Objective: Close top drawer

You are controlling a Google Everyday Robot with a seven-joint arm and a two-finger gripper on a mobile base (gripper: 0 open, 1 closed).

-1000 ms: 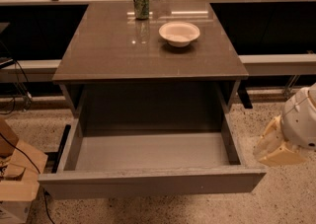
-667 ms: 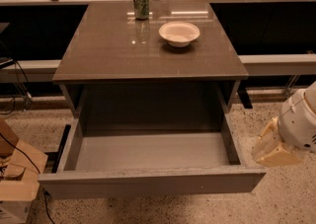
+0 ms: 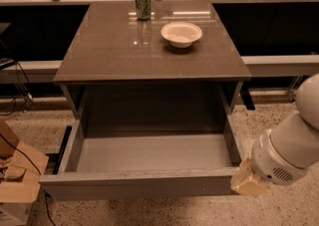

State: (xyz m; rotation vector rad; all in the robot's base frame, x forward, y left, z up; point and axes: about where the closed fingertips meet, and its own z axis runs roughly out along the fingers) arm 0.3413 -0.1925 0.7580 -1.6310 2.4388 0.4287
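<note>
Top drawer (image 3: 149, 154) stands open, hand (image 3: 248, 182) at its right corner, bowl (image 3: 181, 34), can (image 3: 143, 3) above.

Gripper (image 3: 247, 184) at lower right, overlapping the front right corner of the top drawer (image 3: 139, 185); that corner is covered, contact not discernible. Arm (image 3: 294, 145), up-right of the gripper, runs off the right edge. Drawer's back wall, up-left of the gripper, lost in shadow under the tabletop (image 3: 114, 46). Can (image 3: 143, 3), far up-left: label unreadable. Cardboard box (image 3: 22, 180), far left of the gripper, cut by left and bottom edges
</note>
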